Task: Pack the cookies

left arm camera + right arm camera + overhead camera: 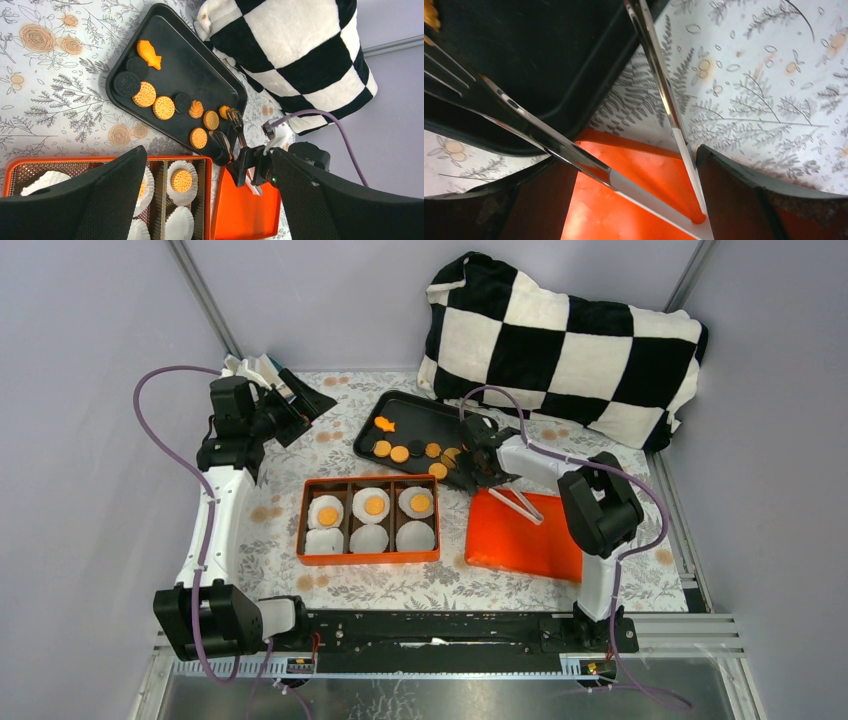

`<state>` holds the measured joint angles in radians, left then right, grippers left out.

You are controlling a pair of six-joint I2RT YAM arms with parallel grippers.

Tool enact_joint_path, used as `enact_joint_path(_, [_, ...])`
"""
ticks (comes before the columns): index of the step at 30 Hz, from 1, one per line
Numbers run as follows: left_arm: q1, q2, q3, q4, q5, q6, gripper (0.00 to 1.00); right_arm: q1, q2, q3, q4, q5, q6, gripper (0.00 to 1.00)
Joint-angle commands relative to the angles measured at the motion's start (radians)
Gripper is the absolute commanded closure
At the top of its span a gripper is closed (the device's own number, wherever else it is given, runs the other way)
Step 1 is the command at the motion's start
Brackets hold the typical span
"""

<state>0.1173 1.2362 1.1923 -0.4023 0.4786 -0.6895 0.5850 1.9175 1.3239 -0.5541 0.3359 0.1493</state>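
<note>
1. Table [262, 512], covered with a floral cloth; carries everything below.
2. Checkered pillow [560, 340], black and white, at the far right, just behind the tray.
3. Black tray [415, 412], far centre, set at an angle.
4. Orange box [370, 557], near centre, with three compartments, each holding two white paper cups [369, 538].
5. Orange lid [520, 538], lying flat to the right of the box.
6. Left gripper [207, 154], raised at the far left with its jaws fully apart, holding nothing.
7. Right gripper [629, 165], low over the lid's far edge beside the tray. Its jaws are wide apart around the tongs, and contact cannot be told.
8. Steel tongs [521, 506], with a white handle on the lid, arms spread, tips at the tray's near corner.
9. Cookies [399, 453], orange:
   - several rounds and one fish shape [384, 424] lie on the tray;
   - three rounds sit in the box's far-row cups [374, 505].
10. Dark round biscuits [126, 83], on the tray among the orange ones.
</note>
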Motion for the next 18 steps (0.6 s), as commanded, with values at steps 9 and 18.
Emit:
enact_joint_path(9, [-0.011, 0.017, -0.025, 0.052, 0.003, 0.004, 0.01, -0.048, 0.072, 0.160, -0.007, -0.168, 0.021, 0.41])
enact_joint_path(18, [-0.024, 0.019, -0.017, 0.056, -0.001, -0.003, 0.01, -0.050, -0.005, 0.210, -0.022, -0.112, 0.011, 0.45])
